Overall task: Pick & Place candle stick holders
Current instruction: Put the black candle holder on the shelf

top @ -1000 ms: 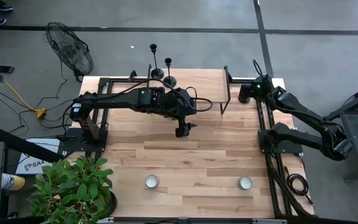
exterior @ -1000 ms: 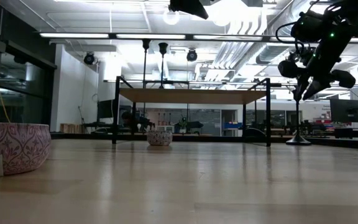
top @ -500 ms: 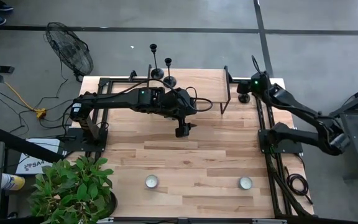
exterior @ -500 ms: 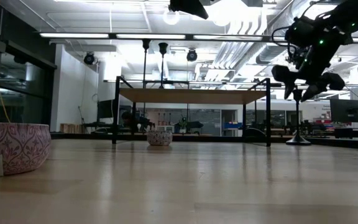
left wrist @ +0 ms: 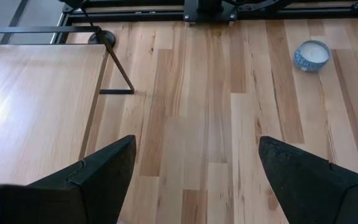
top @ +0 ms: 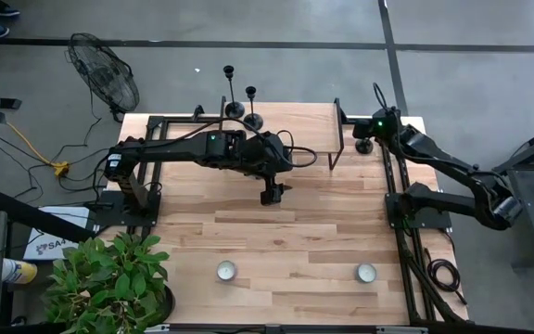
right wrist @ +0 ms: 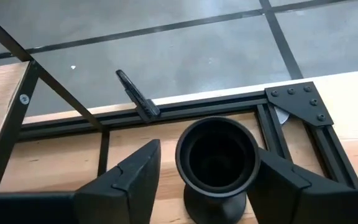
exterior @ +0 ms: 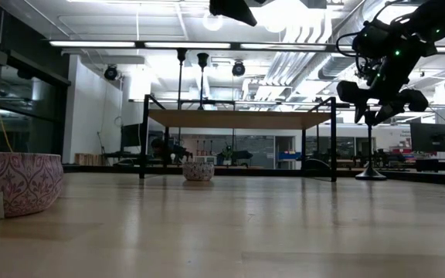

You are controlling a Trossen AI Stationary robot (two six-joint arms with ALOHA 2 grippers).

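Observation:
Two black candle stick holders [top: 229, 90] [top: 251, 105] stand on their round bases at the far left end of the wooden shelf [top: 295, 121]. They also show in the low view [exterior: 181, 81]. A third holder [exterior: 370, 147] stands on its round base [top: 364, 146] on the table, just right of the shelf. My right gripper [right wrist: 209, 177] is open around its top cup [right wrist: 217, 154], one finger on each side, with a gap showing on one side. My left gripper [top: 269, 195] is open and empty above the table's middle.
The shelf's black frame legs [top: 337, 130] stand close beside the third holder. Two small candle bowls [top: 225, 271] [top: 366, 273] sit near the front edge. A potted plant [top: 109, 283] fills the near left corner. A black rail [top: 399, 186] runs along the table's right side.
My right gripper has shifted a little sideways at the third holder's top cup, and has kept there for the last half second. The holder stands where it was.

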